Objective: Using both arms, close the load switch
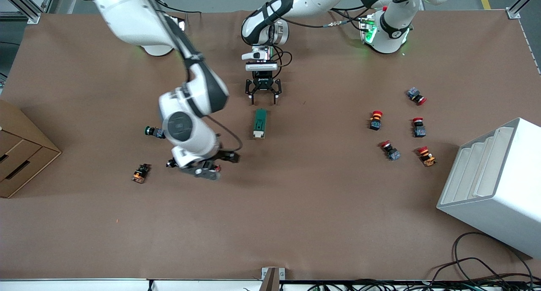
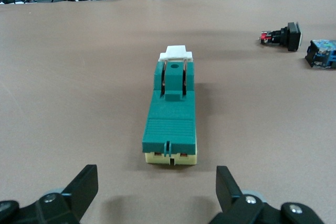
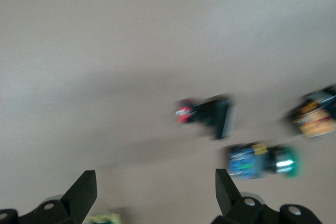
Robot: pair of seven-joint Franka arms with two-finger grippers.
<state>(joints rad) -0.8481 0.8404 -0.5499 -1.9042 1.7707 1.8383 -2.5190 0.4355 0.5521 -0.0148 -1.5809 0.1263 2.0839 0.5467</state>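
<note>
The load switch [image 1: 259, 123] is a long dark green block on a cream base, lying flat mid-table. In the left wrist view [image 2: 170, 114] its white lever piece [image 2: 176, 53] is at the end away from my gripper. My left gripper [image 1: 263, 99] is open and empty, low over the table just off the switch's end that is farther from the front camera; its open jaws [image 2: 156, 192] stand wider than the switch. My right gripper [image 1: 215, 165] is open and empty [image 3: 155, 192], high over the table beside the switch, toward the right arm's end.
A green-capped button [image 1: 153, 132], a small black-red one [image 1: 171, 163] and an orange one [image 1: 140, 173] lie by the right gripper. Several red-capped buttons [image 1: 375, 120] lie toward the left arm's end, near a white stepped box [image 1: 494, 185]. A cardboard box [image 1: 21, 156] stands at the right arm's end.
</note>
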